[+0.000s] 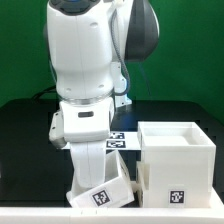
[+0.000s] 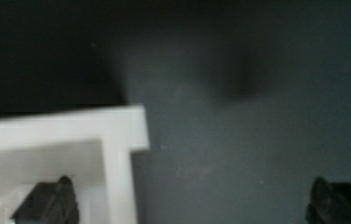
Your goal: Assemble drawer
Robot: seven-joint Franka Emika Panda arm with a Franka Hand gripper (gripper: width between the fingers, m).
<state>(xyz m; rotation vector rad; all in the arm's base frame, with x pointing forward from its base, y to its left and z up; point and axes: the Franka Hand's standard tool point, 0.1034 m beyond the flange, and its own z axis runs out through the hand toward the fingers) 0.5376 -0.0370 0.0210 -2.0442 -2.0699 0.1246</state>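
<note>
The drawer (image 1: 101, 191), a small white open-topped tray-box with a black-and-white tag on its face, lies tilted at the front, toward the exterior view's left. My gripper's hand (image 1: 88, 150) hangs right over it, and its fingertips do not show there. In the wrist view my gripper (image 2: 197, 205) is wide open and holds nothing. One dark finger (image 2: 47, 202) is over a white corner of the drawer (image 2: 65, 140). The other finger (image 2: 346, 200) is over the dark table.
The large white hollow cube casing (image 1: 178, 152), with a tag on its front, stands close beside the drawer on the exterior view's right. The marker board (image 1: 121, 142) lies behind, between the arm and the casing. The table (image 1: 25, 150) is black.
</note>
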